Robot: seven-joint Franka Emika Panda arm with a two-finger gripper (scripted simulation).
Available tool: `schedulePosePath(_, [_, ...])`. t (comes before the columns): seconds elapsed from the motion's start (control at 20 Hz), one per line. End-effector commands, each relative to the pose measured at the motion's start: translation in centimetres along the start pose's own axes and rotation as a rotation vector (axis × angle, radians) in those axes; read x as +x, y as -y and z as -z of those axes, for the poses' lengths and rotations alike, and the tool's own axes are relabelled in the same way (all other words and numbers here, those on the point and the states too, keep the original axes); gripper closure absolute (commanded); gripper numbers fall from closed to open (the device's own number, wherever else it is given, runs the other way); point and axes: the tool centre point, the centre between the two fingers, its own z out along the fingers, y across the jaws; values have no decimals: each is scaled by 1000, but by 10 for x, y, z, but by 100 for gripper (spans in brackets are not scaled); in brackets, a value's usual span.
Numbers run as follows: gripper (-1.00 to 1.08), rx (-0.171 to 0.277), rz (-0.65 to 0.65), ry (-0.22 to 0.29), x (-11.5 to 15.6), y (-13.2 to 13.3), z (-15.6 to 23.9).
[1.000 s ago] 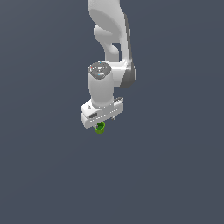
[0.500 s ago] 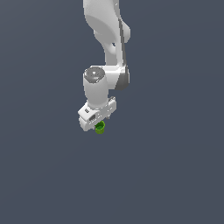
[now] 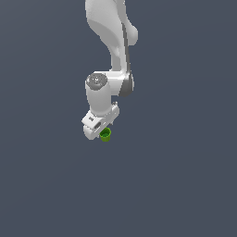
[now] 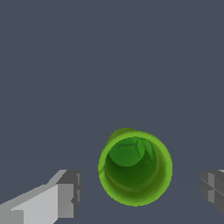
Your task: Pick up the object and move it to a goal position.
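The fingers (image 4: pixel 65 192) stand released, clear of the green cup (image 4: pixel 135 168) on either side.

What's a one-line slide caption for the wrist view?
Wrist view: open gripper straddles the upright green cup, fingers clear of its rim on both sides.

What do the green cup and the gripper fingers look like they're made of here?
Green cup: looks like smooth plastic, uniform bright colour with soft shading inside; a render, so uncertain. Fingers: matte grey, flat-faced blocks, could be plastic or metal. They stand apart from the cup on either side.
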Motion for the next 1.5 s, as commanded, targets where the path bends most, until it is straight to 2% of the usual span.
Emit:
schedulePosePath(0.0, [-92, 0, 19, 0, -2, 0, -2])
schedulePosePath(0.4, [-92, 1, 25, 0, -3, 0, -5])
schedulePosePath(0.9, [-92, 1, 29, 0, -3, 1, -46])
schedulePosePath(1.15, [-92, 1, 29, 0, -3, 0, -53])
schedulePosePath(1.2, [108, 1, 29, 0, -3, 0, -53])
schedulePosePath(1.45, [108, 1, 29, 0, -3, 0, -53])
